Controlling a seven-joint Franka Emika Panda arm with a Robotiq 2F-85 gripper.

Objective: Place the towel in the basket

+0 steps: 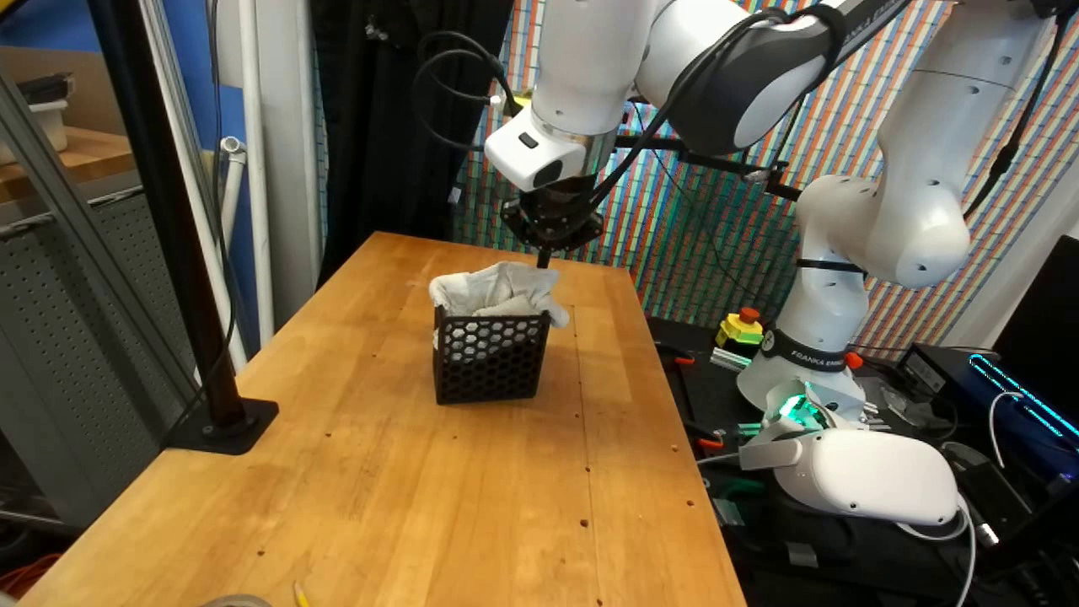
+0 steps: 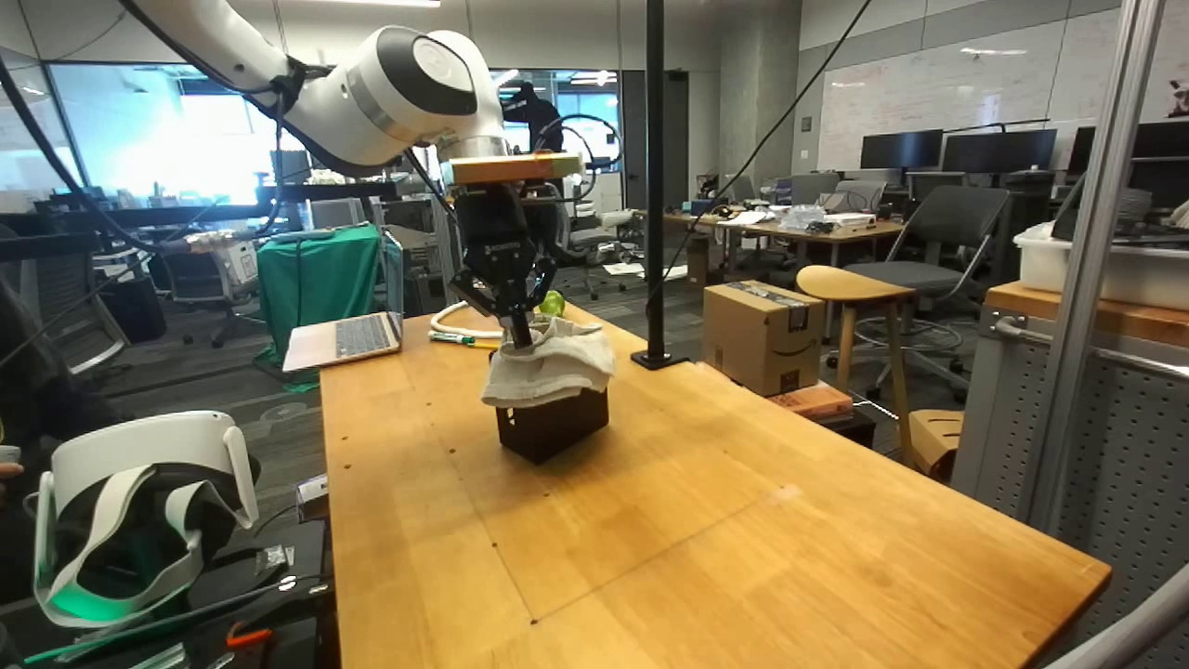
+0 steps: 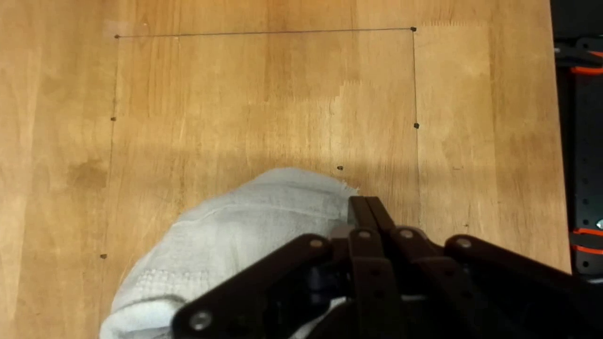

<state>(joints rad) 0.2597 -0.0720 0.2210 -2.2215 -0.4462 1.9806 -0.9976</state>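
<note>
A pale grey-white towel [image 1: 497, 291] lies bunched in the mouth of a black basket [image 1: 491, 364] and hangs over its rim. In an exterior view the towel [image 2: 557, 367] drapes over the side of the basket [image 2: 557, 427]. In the wrist view the towel [image 3: 226, 235] lies left of and below the fingers, and the basket is hidden. My gripper [image 3: 366, 202] has its fingers together, with no cloth visible between the tips. In both exterior views the gripper [image 1: 544, 258] [image 2: 520, 336] points down at the towel's edge, close to the basket rim.
The basket stands on a wooden table [image 1: 421, 497]. A black pole with a flat base [image 1: 223, 426] stands at the table's edge. A laptop [image 2: 348, 339], a white cable [image 2: 450, 321] and a green round thing [image 2: 553, 303] are at the table's far end.
</note>
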